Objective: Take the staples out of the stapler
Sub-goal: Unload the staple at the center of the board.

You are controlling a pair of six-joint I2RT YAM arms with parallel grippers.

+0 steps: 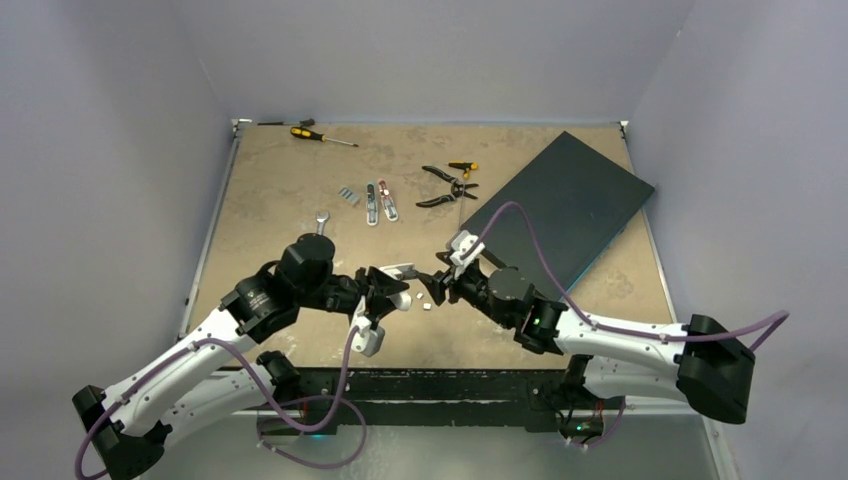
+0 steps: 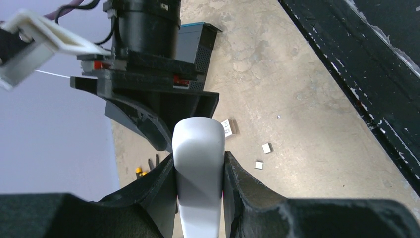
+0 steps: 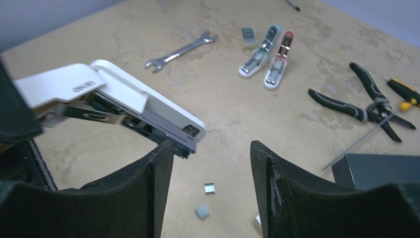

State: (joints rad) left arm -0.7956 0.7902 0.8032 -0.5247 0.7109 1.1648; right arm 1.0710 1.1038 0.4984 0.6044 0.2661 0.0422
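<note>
Top external view: the left claw (image 1: pixel 388 292) is clamped narrow on the white stapler (image 3: pixel 124 96), gripping its rear and holding it above the table (image 3: pixel 223 109). The stapler's long axis runs away from that claw straight toward the right claw (image 3: pixel 212 148). In the right wrist view its front end sits just beside one fingertip, slightly outside the gap, with the lid hinged up and the rail showing. I cannot tell whether any strip is inside. The right claw stands wide and holds nothing. Two small blocks of staples (image 3: pixel 209 188) lie loose on the table below that gap, near the stapler's tip. The right arm is nearer, so the next reach likely falls to it.
</note>
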